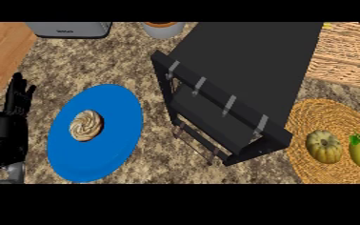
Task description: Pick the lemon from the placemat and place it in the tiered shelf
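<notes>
The lemon [325,147], cut off at the view's right edge, lies on a round woven placemat [309,119] at the lower right. Left of it stands the black tiered shelf [246,62], running diagonally across the middle of the counter, with metal brackets along its open front side. My left hand [17,100] rests open at the view's left edge, fingers up, far from the lemon and the shelf. My right hand does not show.
A blue plate [112,143] with a swirled pastry [86,125] lies left of the shelf. A green pumpkin [355,148] sits beside the lemon. At the back are a grey toaster [70,28], a pale pot [163,28] and a woven board [341,52].
</notes>
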You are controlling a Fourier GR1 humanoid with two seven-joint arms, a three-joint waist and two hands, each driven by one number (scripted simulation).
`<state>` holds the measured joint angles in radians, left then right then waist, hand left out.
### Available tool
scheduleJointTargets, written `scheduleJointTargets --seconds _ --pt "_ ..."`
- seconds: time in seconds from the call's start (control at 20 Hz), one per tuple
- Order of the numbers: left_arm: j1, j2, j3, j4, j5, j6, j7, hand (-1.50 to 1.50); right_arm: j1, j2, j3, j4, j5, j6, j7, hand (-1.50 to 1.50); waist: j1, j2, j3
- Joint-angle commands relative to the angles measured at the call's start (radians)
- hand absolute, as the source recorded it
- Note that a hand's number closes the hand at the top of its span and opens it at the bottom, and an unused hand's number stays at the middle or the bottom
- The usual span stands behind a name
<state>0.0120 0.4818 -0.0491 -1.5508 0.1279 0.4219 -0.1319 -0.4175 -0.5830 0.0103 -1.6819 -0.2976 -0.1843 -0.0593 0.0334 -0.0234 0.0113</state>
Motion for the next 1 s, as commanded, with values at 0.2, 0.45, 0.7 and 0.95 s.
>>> scheduleJointTargets --seconds 0.2,0.45,0.7,0.95 --pt "0.091 -0.024 -0.098 0.045 0.028 -0.095 0.084 0.00 0.333 -0.183 -0.179 0.213 0.129 -0.111 0.118 -1.50 -0.199 0.037 -0.009" --pt "0.127 -0.052 -0.189 0.050 0.061 -0.200 0.122 0.00 0.472 -0.203 -0.334 0.444 0.126 -0.213 0.181 1.50 -0.166 0.032 -0.007" --pt "0.078 -0.046 -0.210 0.070 0.066 -0.272 0.161 0.00 0.651 -0.126 -0.410 0.332 -0.032 0.001 -0.059 -1.50 -0.102 0.016 -0.011" --pt "-0.025 -0.083 -0.197 0.156 0.055 -0.285 0.167 0.00 0.740 -0.202 -0.404 0.210 -0.038 0.136 -0.023 -1.50 -0.084 0.020 -0.014"
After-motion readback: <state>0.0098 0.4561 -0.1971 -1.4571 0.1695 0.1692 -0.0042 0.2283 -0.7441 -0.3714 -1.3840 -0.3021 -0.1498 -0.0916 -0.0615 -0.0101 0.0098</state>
